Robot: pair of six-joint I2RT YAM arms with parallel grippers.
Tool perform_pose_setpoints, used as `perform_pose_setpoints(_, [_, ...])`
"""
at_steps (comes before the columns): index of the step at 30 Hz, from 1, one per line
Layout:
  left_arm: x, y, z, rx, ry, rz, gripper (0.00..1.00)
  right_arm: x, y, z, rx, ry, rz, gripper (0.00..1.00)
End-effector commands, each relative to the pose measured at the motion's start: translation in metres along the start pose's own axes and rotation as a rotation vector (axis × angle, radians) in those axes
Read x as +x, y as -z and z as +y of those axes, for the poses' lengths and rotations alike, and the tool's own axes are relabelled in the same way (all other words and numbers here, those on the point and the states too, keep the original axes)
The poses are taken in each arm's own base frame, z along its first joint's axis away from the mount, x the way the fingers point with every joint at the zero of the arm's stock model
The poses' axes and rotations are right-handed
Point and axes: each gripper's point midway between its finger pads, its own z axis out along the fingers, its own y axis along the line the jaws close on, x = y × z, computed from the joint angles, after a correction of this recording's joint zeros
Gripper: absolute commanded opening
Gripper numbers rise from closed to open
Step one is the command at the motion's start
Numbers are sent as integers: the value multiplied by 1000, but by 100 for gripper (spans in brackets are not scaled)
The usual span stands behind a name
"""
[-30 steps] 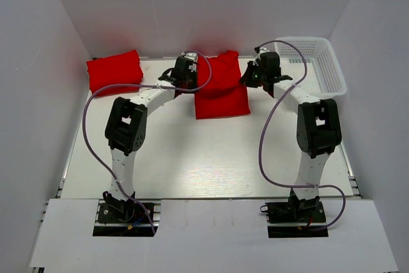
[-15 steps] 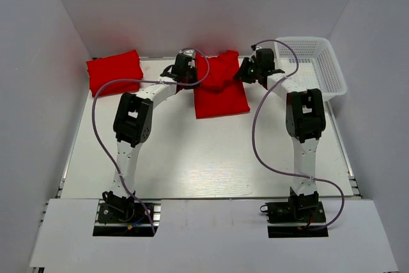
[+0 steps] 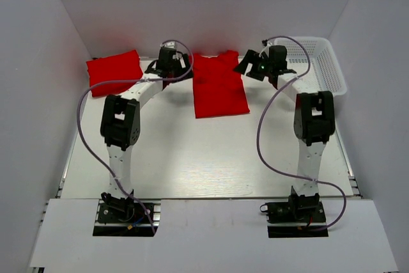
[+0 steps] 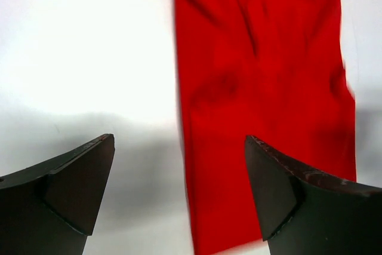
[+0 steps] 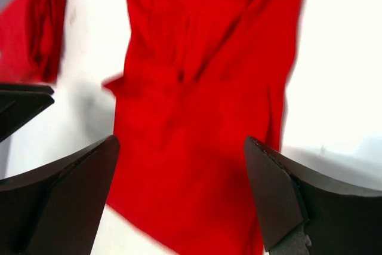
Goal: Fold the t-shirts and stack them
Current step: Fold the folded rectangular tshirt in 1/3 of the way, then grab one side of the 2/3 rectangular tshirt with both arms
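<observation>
One red t-shirt (image 3: 219, 87) lies flat at the back middle of the table; it also fills the left wrist view (image 4: 262, 88) and the right wrist view (image 5: 203, 88). A second, folded t-shirt (image 3: 115, 71) lies at the back left, also seen in the right wrist view (image 5: 36, 28). My left gripper (image 3: 171, 63) hangs open over the middle shirt's left edge, its jaws (image 4: 179, 147) wide apart and holding nothing. My right gripper (image 3: 250, 67) is open beside the middle shirt's right edge, its jaws (image 5: 182, 144) spread above the cloth.
A white mesh basket (image 3: 319, 62) stands at the back right, close behind the right arm. White walls close in the table on the left, back and right. Purple cables loop from both arms over the table.
Both grippers have opened and let go of the middle t-shirt. The left gripper has drawn off to the left and the right one slightly back. The shirt now lies flat.
</observation>
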Motion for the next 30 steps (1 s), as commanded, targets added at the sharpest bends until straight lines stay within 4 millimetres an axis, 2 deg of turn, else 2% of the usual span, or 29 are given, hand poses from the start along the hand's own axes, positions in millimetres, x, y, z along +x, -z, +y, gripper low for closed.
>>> perform_pose_setpoints(1, [25, 46, -43, 184, -102, 58, 100, 17, 38, 19, -22, 126, 29, 90])
perform_pose_setpoints(2, [37, 50, -45, 216, -111, 93, 100, 10, 55, 30, -17, 151, 2, 90])
perform_pose_setpoints(3, [60, 55, -47, 254, -122, 152, 100, 43, 60, 12, 19, 135, 63, 90])
perform_pose_setpoints(4, [69, 59, -54, 273, -142, 167, 100, 53, 63, 8, 25, 137, 79, 90])
perform_pose_setpoints(5, [82, 61, -52, 264, -145, 204, 100, 49, 74, 15, 21, 150, 61, 90])
perform_pose_setpoints(7, [114, 63, -51, 257, -172, 271, 100, 81, 81, 0, 45, 136, 120, 90])
perform_pose_setpoints(8, [120, 63, -47, 251, -171, 285, 100, 82, 86, 3, 46, 139, 116, 90])
perform_pose_setpoints(10, [138, 67, -48, 249, -182, 327, 100, 103, 91, -8, 70, 118, 153, 90])
perform_pose_setpoints(13, [155, 70, -43, 235, -186, 373, 100, 117, 92, -16, 78, 105, 189, 90])
perform_pose_setpoints(15, [159, 71, -43, 221, -194, 379, 100, 128, 93, -19, 80, 99, 211, 90])
perform_pose_setpoints(18, [167, 72, -38, 211, -193, 398, 99, 134, 90, -25, 84, 92, 228, 90])
perform_pose_setpoints(22, [180, 68, -31, 182, -202, 419, 91, 138, 83, -31, 85, 84, 244, 90])
perform_pose_setpoints(25, [189, 62, -26, 172, -210, 441, 83, 139, 78, -35, 93, 82, 252, 90])
perform_pose_setpoints(26, [190, 59, -26, 171, -210, 444, 76, 140, 77, -37, 100, 81, 254, 90])
perform_pose_setpoints(28, [197, 58, -21, 163, -220, 464, 71, 144, 76, -43, 115, 78, 261, 90])
perform_pose_setpoints(29, [193, 58, -23, 169, -229, 455, 68, 145, 75, -42, 112, 76, 266, 90])
perform_pose_setpoints(30, [194, 58, -25, 177, -227, 459, 61, 145, 74, -41, 100, 75, 269, 89])
